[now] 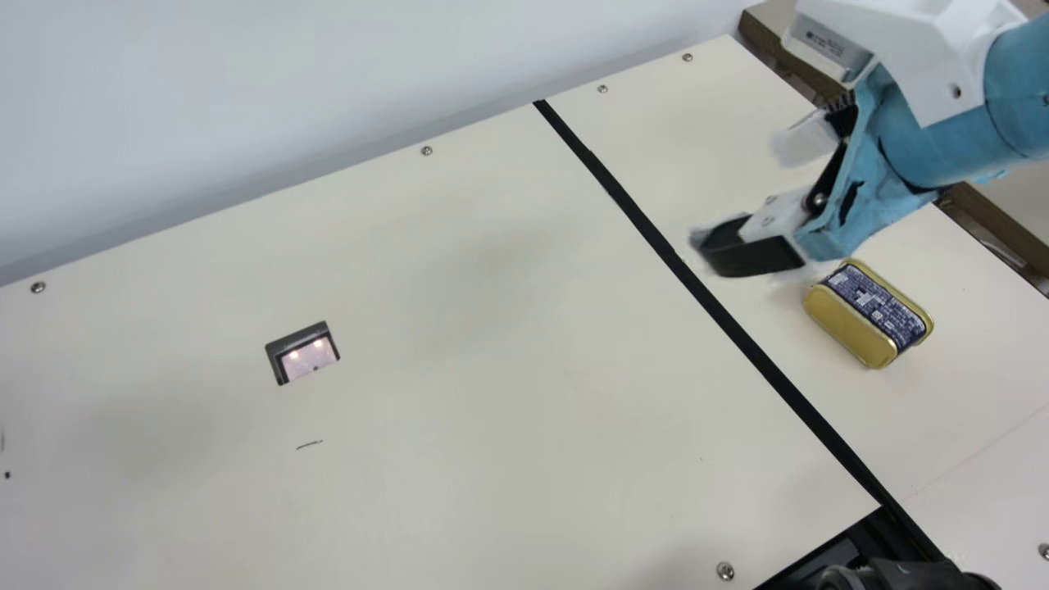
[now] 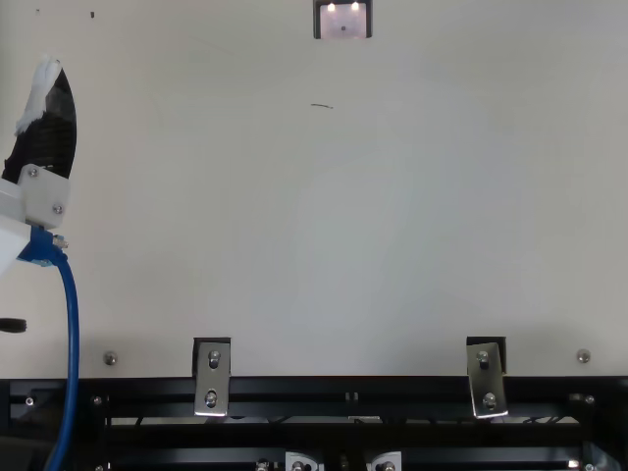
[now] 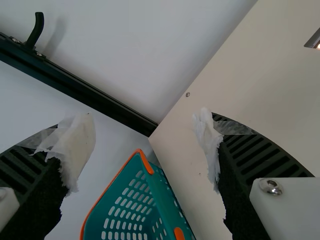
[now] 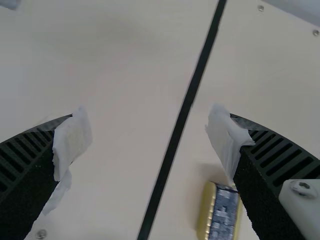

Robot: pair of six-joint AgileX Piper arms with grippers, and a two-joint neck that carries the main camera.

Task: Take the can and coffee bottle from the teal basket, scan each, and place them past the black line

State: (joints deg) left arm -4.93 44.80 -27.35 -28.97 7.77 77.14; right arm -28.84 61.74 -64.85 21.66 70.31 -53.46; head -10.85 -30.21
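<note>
"Gold and dark blue mark the can (image 1: 869,315). State its position and the nearest hazard."

"It rests on the worktop (image 1: 492,344), past the black line (image 1: 705,295), and appears to lie on a narrow side. The right arm's fingers (image 4: 30,150) are spread above the surface, with nothing between them; one is close to the can. Caution: lowering or sweeping the arm here could tip the can or push it towards the line. Raise the arm before any sideways travel."

"Is any wear relevant?"

"Yes. The white wrapping (image 4: 72,140) on the fingertips is ragged. Loose edges could snag, or let a smooth bottle slip in the grip."

"Next, the scanner window (image 1: 307,358)?"

"It lies well apart from the can, on the other side of the line. No scan result can be confirmed. A code turned away from the window, or a pass made too quickly, would probably give no reading."

"And the far station?"

"The left arm's fingers (image 3: 260,155) are wide apart and hold nothing. The teal basket (image 3: 167,192) is beyond them, beside the worktop. I judge the coffee bottle to be the outstanding item; its location cannot be told. A descent out of line with the basket would catch the rim and could tilt it."
</note>
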